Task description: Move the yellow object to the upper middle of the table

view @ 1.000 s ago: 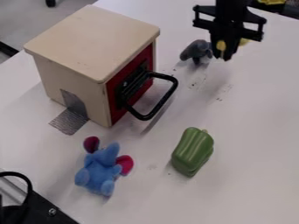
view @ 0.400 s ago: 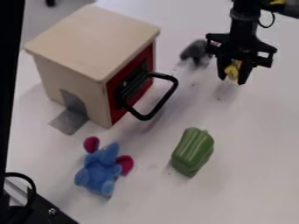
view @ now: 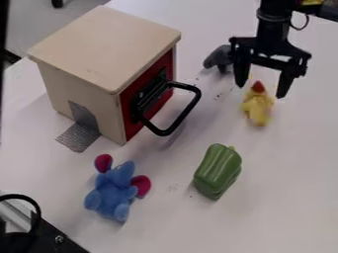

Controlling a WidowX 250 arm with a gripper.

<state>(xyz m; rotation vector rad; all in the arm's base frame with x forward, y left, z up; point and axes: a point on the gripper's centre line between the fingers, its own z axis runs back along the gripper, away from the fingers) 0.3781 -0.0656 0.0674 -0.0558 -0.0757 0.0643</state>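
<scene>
Yellow toy (view: 258, 105) has dropped; white table (view: 290, 178) speckled, grey floor (view: 29, 24) beyond.

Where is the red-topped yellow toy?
The yellow toy is right of centre in the camera view, just below the open gripper and beyond the green pepper.

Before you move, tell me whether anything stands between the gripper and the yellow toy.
Nothing visible does. The gripper hangs open just above the yellow toy; the gray toy lies to the image's left, outside that gap.
</scene>
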